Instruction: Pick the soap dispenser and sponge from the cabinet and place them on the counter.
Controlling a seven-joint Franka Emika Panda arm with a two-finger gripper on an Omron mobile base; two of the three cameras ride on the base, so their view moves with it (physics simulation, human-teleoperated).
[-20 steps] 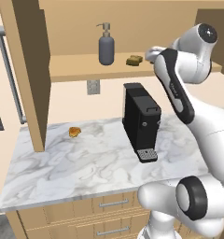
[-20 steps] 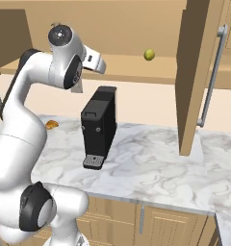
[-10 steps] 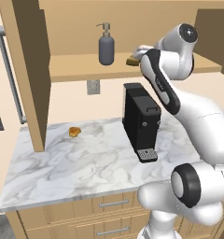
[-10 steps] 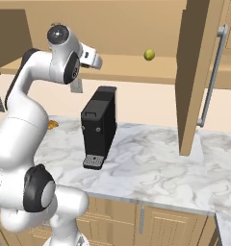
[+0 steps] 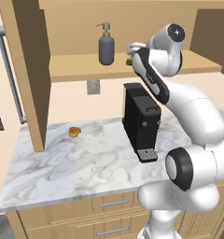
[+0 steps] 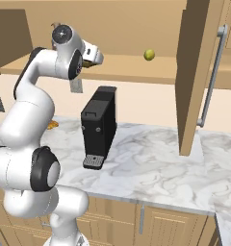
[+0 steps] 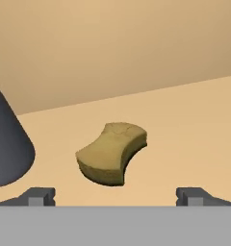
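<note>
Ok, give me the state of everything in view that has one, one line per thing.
End effector: open, empty, fingertips apart just short of the sponge.
Mustard-coloured pinched sponge: lying on the cabinet shelf, not gripped.
Slate-grey soap dispenser bottle: upright on the shelf, untouched.
Light-wood wall cabinet: doors open.
Black coffee machine: upright on the marble counter.
Small green ball: resting on the shelf.

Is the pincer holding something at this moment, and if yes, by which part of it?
Nothing is held. The pincer is open, its fingertips apart, and the sponge lies untouched on the cabinet shelf in front of it.
</note>
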